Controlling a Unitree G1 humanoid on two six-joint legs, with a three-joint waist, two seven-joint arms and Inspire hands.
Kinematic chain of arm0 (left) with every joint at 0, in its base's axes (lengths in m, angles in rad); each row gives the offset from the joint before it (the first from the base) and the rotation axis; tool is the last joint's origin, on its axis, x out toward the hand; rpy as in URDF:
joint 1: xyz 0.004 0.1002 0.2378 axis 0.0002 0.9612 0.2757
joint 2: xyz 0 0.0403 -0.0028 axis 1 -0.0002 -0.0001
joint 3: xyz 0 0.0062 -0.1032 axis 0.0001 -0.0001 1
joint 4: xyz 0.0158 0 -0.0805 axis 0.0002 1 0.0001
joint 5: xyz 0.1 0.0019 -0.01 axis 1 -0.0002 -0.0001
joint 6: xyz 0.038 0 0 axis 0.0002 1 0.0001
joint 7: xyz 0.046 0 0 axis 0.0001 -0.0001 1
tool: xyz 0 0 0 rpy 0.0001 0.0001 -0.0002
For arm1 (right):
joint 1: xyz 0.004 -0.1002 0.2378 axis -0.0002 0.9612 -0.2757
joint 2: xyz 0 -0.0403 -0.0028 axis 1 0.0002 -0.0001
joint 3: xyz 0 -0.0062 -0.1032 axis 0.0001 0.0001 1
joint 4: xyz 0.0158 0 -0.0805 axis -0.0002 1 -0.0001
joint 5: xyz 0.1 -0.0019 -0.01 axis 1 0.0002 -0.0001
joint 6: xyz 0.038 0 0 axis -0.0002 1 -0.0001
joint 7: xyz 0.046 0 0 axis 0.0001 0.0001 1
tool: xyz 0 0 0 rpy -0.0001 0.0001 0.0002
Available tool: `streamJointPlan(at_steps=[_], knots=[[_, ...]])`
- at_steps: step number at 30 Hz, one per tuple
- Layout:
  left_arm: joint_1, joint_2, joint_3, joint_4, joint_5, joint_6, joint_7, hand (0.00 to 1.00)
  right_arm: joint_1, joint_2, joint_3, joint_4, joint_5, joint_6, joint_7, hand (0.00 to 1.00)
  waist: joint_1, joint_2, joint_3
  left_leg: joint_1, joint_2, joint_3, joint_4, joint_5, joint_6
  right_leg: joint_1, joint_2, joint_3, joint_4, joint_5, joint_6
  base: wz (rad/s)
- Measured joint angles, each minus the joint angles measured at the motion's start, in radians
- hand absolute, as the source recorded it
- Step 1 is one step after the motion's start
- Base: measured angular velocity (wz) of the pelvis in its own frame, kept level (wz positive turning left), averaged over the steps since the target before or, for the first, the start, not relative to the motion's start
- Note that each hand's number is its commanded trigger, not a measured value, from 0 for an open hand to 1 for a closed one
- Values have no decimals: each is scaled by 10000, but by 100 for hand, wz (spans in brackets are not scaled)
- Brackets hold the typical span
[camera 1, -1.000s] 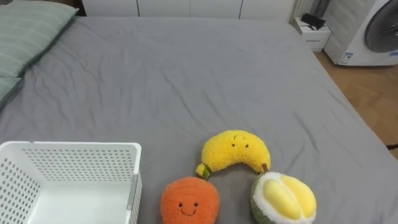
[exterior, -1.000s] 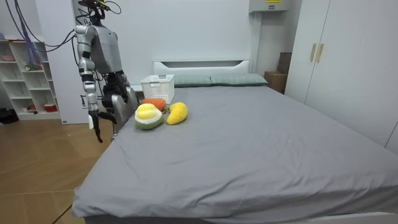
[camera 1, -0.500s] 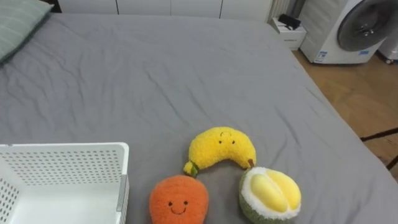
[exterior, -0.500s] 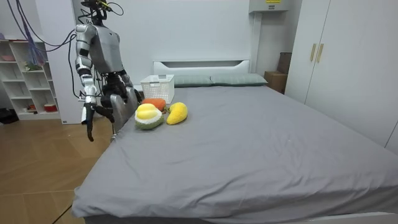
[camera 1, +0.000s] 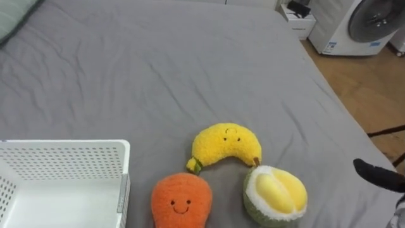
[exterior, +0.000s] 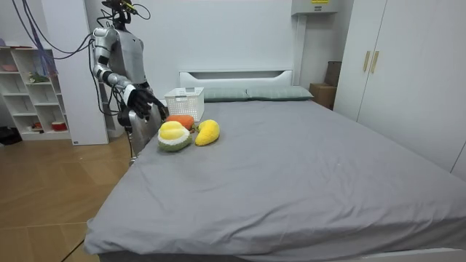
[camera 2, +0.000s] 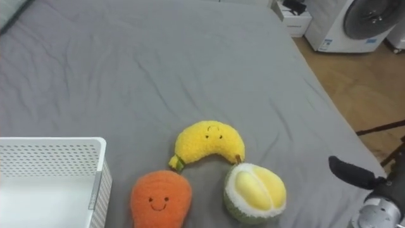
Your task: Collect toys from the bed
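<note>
Three plush toys lie together on the grey bed (camera 1: 158, 69): a yellow banana (camera 1: 226, 144), an orange fruit with a smiling face (camera 1: 180, 201) and a cut durian (camera 1: 275, 195). A white perforated basket (camera 1: 63, 147) stands just left of the orange toy, with nothing visible inside it. My right hand (camera 1: 380, 176) comes in at the right edge, open, a dark finger stretched toward the durian but a short way off it. In the room view I stand at the bedside with that right hand (exterior: 145, 104) raised over the mattress edge beside the toys (exterior: 182, 132).
A washing machine (camera 1: 370, 19) and a small white box stand on wooden floor past the bed's right edge. A green pillow corner (camera 1: 12, 16) shows at top left. White shelves (exterior: 29, 87) stand behind me.
My right arm has swung up from hanging at my side to reach over the bed edge near the durian. The head camera has tipped down slightly; the toys have not moved.
</note>
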Motion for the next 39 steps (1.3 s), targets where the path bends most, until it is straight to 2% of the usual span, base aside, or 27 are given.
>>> streamJointPlan(at_steps=[1,7,14,20,26,28,30,34,39], knots=[[-25,3,-36,1,-13,-1,0,0,-7,-2,193,-317,-272,-6,88,0,57,21,14,16,1,1,0,1,-1,10,2,15,0,1,-2,0],[-25,-80,-181,0,-10,-66,5,0,-195,-4,1080,-487,-1389,-10,275,0,338,76,-20,60,4,2,4,7,-1,35,-1,-16,23,15,-16,0],[136,-199,-464,-248,12,-64,53,0,-162,-10,1335,-485,-1484,2,770,0,389,184,-38,37,11,-48,0,5,-1,28,-23,-111,105,14,-15,2],[139,-163,-360,-300,80,-55,-80,0,-121,-22,1687,-323,-1929,96,1793,0,409,152,-59,20,1,-76,31,6,-1,36,-29,-101,110,9,-16,0],[148,-117,-174,-266,108,-36,-332,0,-152,-19,1741,531,-2602,122,3006,0,405,7,-100,34,-17,-161,105,7,2,90,-41,-180,70,7,-14,2],[175,-117,-142,-267,109,51,-426,0,-154,-21,1753,728,-3153,331,3598,0,436,-79,-105,5,-20,-163,102,6,3,73,-49,-179,82,6,-14,0],[179,-96,-147,-271,108,202,-451,0,-154,-21,1807,882,-3471,525,4042,0,448,-47,-62,-4,-19,-173,101,2,5,74,-52,-189,83,5,-15,0],[222,-38,-144,-293,107,445,-492,0,-155,-20,2012,1336,-4023,965,5184,0,553,-201,-65,-20,-37,-209,97,2,6,84,-88,-275,81,-16,-21,2],[217,51,-142,-294,113,542,-505,0,-154,-20,2352,1988,-4605,1189,6229,0,680,-346,-54,0,-58,-323,163,-1,12,229,-92,-338,-66,-14,-13,8]])
